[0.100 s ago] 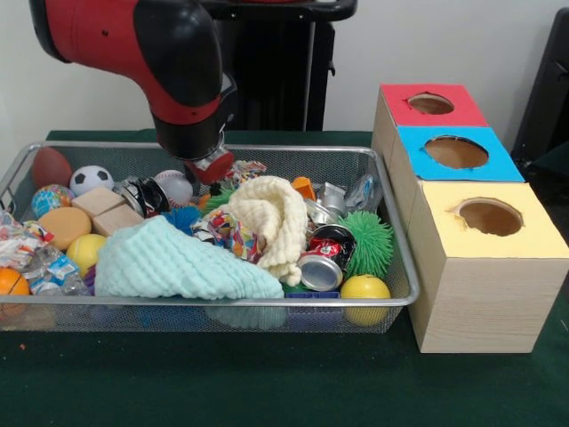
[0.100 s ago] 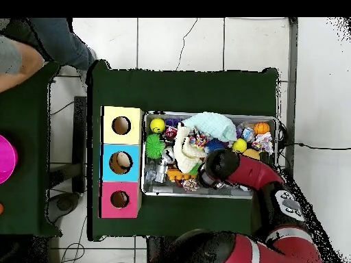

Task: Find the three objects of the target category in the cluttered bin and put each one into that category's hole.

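front view shows no readable writing on the crushed cans (image 1: 322, 260); pincer (image 1: 212, 165) state cannot be told

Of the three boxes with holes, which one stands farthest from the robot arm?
The yellow box. It is the end one of the row, at the front edge of the table; the blue box sits in the middle and the red box lies at the back.

Wire, cloth and wood on a matt green table

The bin (image 1: 391, 267) is fine metal mesh; the mint cloth (image 1: 169, 262) looks waffled and soft; crushed cans (image 1: 324, 258) gleam; the boxes (image 1: 480, 294) show pale wood grain; the arm (image 1: 169, 53) is glossy plastic.
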Available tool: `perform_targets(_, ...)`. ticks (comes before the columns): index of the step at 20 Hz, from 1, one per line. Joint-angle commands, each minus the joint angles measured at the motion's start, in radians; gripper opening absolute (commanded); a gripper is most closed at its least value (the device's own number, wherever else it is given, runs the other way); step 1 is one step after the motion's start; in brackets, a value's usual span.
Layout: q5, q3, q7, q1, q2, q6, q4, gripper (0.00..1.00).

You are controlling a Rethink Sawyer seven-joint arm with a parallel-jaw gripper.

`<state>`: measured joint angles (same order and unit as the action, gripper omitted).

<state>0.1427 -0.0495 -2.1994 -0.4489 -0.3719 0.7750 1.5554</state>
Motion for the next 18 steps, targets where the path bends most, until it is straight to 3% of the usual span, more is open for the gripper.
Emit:
perform_targets(1, 0.060, 0.083, 0.005, -0.034, 0.214, -0.273, -0.232, 1.00)
perform_targets(9, 0.047, 0.069, -0.062, -0.009, 0.177, -0.246, -0.219, 1.00)
perform_targets(18, 0.009, 0.050, -0.115, 0.037, 0.114, -0.145, -0.209, 1.00)
